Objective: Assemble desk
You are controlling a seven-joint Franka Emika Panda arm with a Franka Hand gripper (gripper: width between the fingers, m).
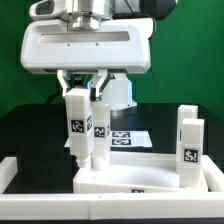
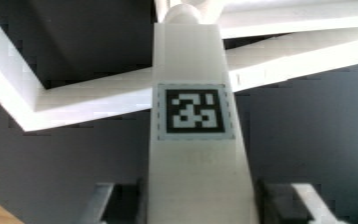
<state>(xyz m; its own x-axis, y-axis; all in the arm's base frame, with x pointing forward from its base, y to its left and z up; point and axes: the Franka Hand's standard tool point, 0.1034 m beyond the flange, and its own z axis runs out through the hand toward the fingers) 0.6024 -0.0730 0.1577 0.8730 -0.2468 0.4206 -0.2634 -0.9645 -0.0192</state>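
In the wrist view my gripper (image 2: pixel 204 205) is shut on a white square-section desk leg (image 2: pixel 195 70). One finger (image 2: pixel 108 203) shows on each side of the leg, and the leg's tag faces the camera. The leg points down at the white rimmed tabletop (image 2: pixel 51 95). In the exterior view the gripper (image 1: pixel 86 95) hangs over the tabletop's (image 1: pixel 150 178) end at that view's left. Two tagged legs are close together there, one (image 1: pixel 75 122) hanging tilted nearer that view's left and one (image 1: pixel 98 130) upright beside it. The one nearer that view's left is gripped.
Two more tagged legs (image 1: pixel 188 138) stand upright at the exterior view's right, by the tabletop's other end. The marker board (image 1: pixel 128 138) lies flat on the black table behind the tabletop. A white rail (image 1: pixel 8 172) borders the table at that view's left.
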